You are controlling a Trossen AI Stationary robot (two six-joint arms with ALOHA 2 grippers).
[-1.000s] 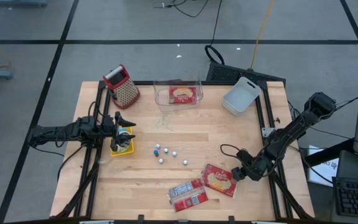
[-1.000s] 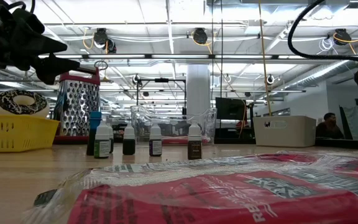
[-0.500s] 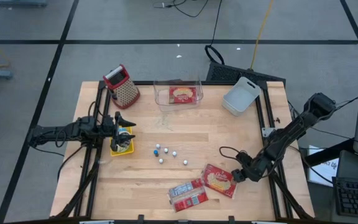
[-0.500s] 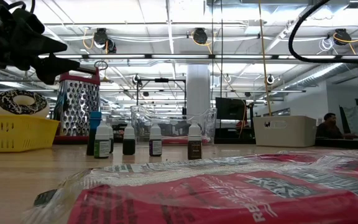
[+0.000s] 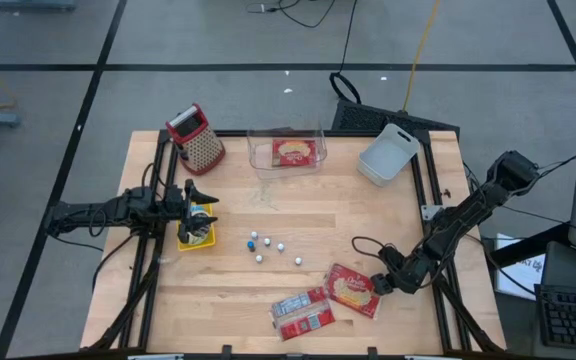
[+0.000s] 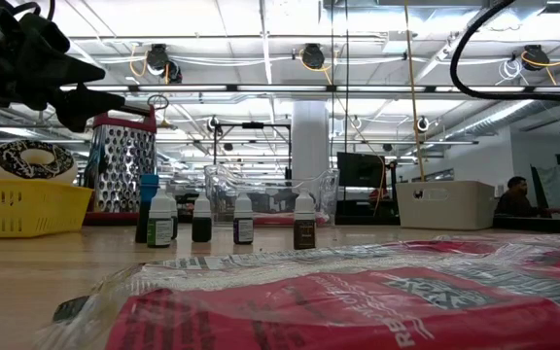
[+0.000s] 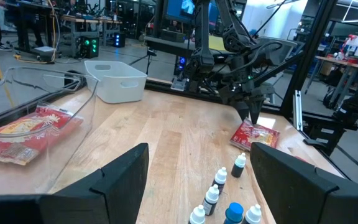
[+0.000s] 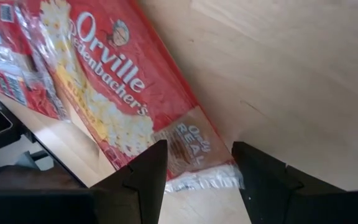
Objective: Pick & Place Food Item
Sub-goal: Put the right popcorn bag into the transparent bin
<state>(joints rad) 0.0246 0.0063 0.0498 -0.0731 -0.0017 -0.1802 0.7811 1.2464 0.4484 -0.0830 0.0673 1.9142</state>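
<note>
A red popcorn packet [image 5: 353, 290] lies flat on the table near its front right; its printed face fills the right wrist view [image 8: 110, 93]. My right gripper [image 5: 380, 283] slants down at the packet's right end. It is open, and its two fingers stand on either side of the packet's clear sealed end [image 8: 197, 171]; I cannot tell whether they touch it. My left gripper [image 5: 208, 195] waits open and level above a yellow basket [image 5: 196, 232] at the table's left.
A second red packet [image 5: 303, 312] lies near the front edge. Several small bottles [image 5: 268, 247] stand mid-table. At the back are a grater [image 5: 196, 135], a clear bin [image 5: 286, 150] with a red packet in it, and a white bin [image 5: 388, 155].
</note>
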